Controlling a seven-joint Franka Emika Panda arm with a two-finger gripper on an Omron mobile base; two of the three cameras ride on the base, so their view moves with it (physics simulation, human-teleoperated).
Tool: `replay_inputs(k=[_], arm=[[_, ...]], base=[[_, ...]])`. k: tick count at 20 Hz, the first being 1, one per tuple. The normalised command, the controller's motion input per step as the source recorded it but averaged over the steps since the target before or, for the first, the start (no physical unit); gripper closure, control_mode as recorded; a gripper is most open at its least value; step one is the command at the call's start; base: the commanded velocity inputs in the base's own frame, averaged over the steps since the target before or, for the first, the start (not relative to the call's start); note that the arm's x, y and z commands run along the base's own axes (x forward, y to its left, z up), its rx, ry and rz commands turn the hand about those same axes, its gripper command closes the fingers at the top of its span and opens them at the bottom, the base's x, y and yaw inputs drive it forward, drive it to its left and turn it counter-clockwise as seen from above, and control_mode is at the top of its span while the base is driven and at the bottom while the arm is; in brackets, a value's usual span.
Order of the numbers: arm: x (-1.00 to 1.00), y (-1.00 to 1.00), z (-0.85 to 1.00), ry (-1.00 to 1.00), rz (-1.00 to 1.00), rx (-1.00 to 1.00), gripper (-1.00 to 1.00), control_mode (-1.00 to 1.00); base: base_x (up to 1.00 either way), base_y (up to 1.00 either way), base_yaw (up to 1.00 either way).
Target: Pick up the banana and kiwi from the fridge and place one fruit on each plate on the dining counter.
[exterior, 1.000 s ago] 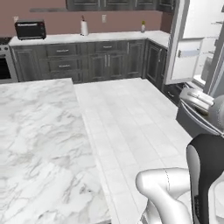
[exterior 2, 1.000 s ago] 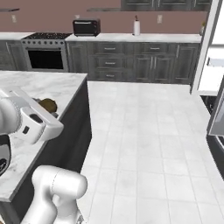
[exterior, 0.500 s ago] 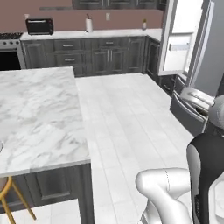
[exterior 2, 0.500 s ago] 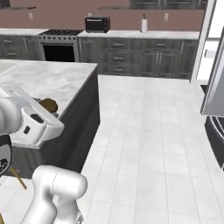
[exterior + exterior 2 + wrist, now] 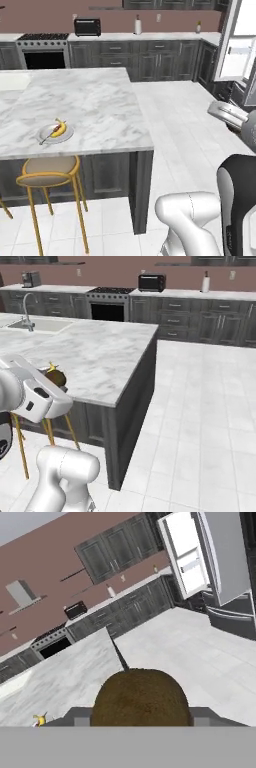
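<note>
The tool [image 5: 140, 724] is closed partway around the kiwi [image 5: 140, 698], which sits between its dark finger tips and is carried raised, apart from the tabletop [image 5: 95, 107], presumably so it travels clear of the marble edge. The banana [image 5: 59, 128] already lies on a white plate [image 5: 45, 136] near the tabletop's near edge, above a gold-legged stool [image 5: 47, 170], so the kiwi is probably bound for another plate. The fridge [image 5: 200, 557] stands open across the room, well apart. No brand, label or writing can be read anywhere.
</note>
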Motion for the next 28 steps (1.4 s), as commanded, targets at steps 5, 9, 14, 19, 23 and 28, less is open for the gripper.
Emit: replay_inputs(k=[5, 9, 14, 19, 23, 28], arm=[[0.00, 0.00, 0.00, 0.00, 0.00, 0.00, 1.00, 1.00], [0.00, 0.00, 0.00, 0.00, 0.00, 0.00, 1.00, 1.00], [0.00, 0.00, 0.00, 0.00, 0.00, 0.00, 1.00, 1.00], [0.00, 0.00, 0.00, 0.00, 0.00, 0.00, 1.00, 1.00], [0.00, 0.00, 0.00, 0.00, 0.00, 0.00, 1.00, 1.00], [0.00, 0.00, 0.00, 0.00, 0.00, 0.00, 1.00, 1.00]], base=[[-0.05, 1.00, 0.20], [0.00, 1.00, 0.14], [0.00, 1.00, 0.10], [0.01, 1.00, 0.05], [0.03, 1.00, 0.04], [0.12, 1.00, 0.01]])
